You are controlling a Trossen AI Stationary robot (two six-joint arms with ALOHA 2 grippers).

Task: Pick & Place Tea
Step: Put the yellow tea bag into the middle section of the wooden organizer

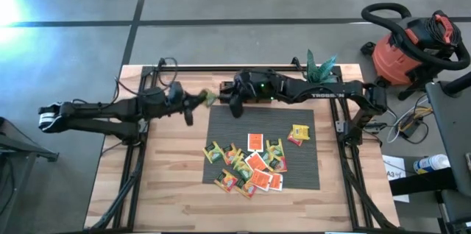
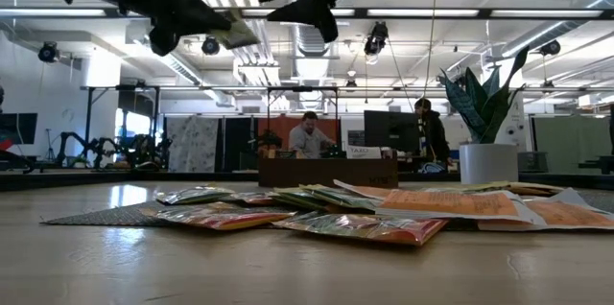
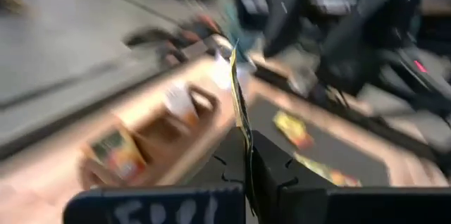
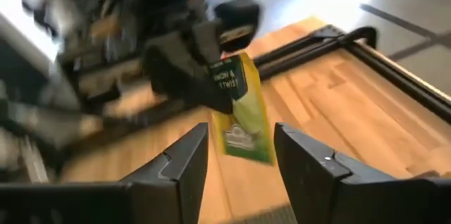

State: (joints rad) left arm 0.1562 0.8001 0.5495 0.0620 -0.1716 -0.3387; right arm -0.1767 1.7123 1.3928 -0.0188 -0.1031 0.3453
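One yellow-green tea sachet [image 4: 239, 115] hangs high over the far part of the table, with my left gripper [image 1: 197, 101] shut on it. My right gripper [image 1: 228, 100] faces it from the right. It is open, and its fingers [image 4: 190, 160] stand just short of the sachet's free end without touching it. The other tea sachets [image 1: 250, 164], orange-red, yellow and green, lie in a loose pile on the grey ribbed mat [image 1: 302, 171]. The low view shows the pile [image 2: 365, 214] lying flat, with both arms above it. My left gripper pinches one end of the sachet [image 4: 224, 65] between its two fingers [image 3: 271, 168]. It comes about level from the table's left. The sachet sticks out past the fingertips toward my right gripper, edge-on in the left wrist view [image 3: 242, 111], and is lifted clear of the table.
A potted plant [image 1: 321, 66] stands at the table's far right. Dark frame rails [image 1: 140, 160] run along the table's left and right sides. A red shop vacuum [image 1: 408, 50] sits on the floor beyond the right edge. Bare wood [image 1: 169, 182] lies left of the mat.
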